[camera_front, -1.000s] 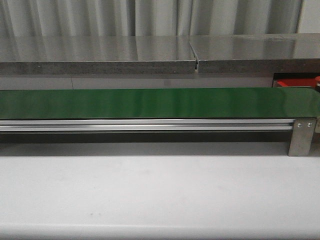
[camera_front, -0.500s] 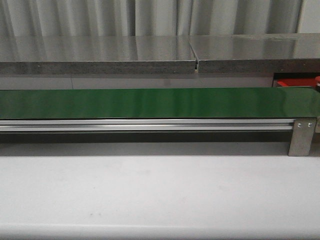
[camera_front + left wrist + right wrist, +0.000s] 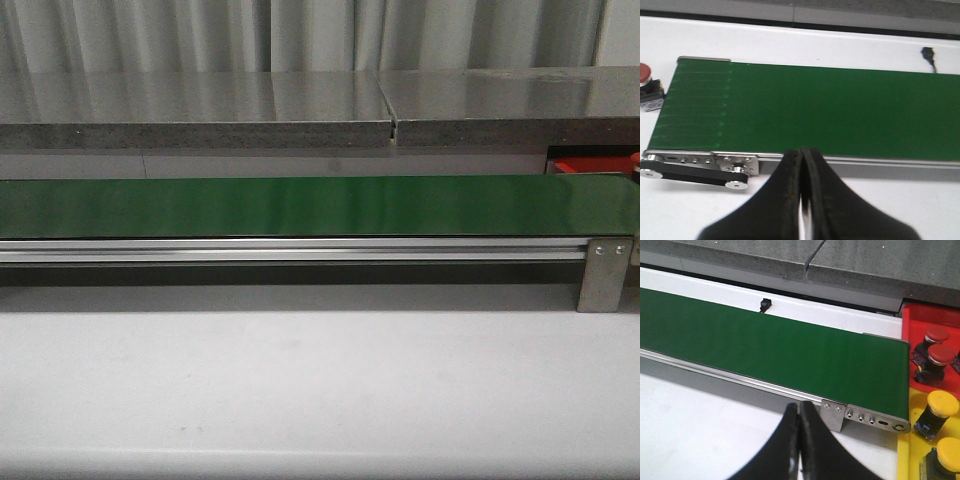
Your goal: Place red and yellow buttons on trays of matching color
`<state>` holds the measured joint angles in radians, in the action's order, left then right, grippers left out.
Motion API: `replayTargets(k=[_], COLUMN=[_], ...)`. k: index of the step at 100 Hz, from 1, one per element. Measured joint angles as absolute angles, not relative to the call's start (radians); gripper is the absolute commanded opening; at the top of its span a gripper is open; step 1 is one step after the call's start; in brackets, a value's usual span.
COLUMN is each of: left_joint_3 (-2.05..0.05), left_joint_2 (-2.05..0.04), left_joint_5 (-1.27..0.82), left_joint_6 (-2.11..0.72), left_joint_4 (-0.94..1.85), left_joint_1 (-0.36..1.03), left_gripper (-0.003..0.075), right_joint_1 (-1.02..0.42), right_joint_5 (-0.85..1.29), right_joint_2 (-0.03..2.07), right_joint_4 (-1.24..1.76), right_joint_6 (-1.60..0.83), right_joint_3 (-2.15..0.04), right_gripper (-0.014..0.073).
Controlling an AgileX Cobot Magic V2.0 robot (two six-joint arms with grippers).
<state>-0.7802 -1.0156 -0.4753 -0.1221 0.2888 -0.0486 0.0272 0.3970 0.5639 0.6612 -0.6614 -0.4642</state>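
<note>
The green conveyor belt [image 3: 300, 205] runs across the table and carries nothing. My left gripper [image 3: 801, 152] is shut and empty, in front of the belt [image 3: 815, 107] near its left end. A red button [image 3: 646, 85] on a black base sits on the table beside that end. My right gripper [image 3: 799, 410] is shut and empty, in front of the belt's right end [image 3: 790, 352]. A red tray [image 3: 920, 320] holds two red buttons [image 3: 938, 346]. A yellow tray [image 3: 920, 402] holds two yellow buttons [image 3: 940, 412]. In the front view only a sliver of the red tray [image 3: 585, 167] shows.
A grey stone ledge [image 3: 300, 110] runs behind the belt. A metal bracket [image 3: 603, 275] holds the belt's right end. A small black sensor [image 3: 764, 304] sits behind the belt. White table surface [image 3: 300, 390] lies in front of the conveyor.
</note>
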Motion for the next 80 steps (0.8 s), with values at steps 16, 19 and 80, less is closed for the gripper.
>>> replayTargets(k=[16,19,80], left_joint_3=[-0.883,-0.900,-1.360], left_joint_2=[-1.168,-1.200,-1.751], left_joint_5=[-0.491,-0.494,-0.724], left_joint_6=[-0.122,-0.122,-0.060], left_joint_4=[0.320,0.322,0.392], left_joint_1=[-0.175,-0.195,-0.487], left_gripper=[0.0078,0.0144,0.0567], right_joint_1=[0.027,0.027,0.027], right_joint_5=[0.397,0.397,0.397], right_joint_2=[0.564,0.564,0.564], right_joint_4=[0.661,0.661,0.661], right_joint_6=[-0.661,-0.661,-0.661], right_joint_3=[-0.464,-0.464,-0.464], right_gripper=[-0.0075,-0.0075,-0.0075])
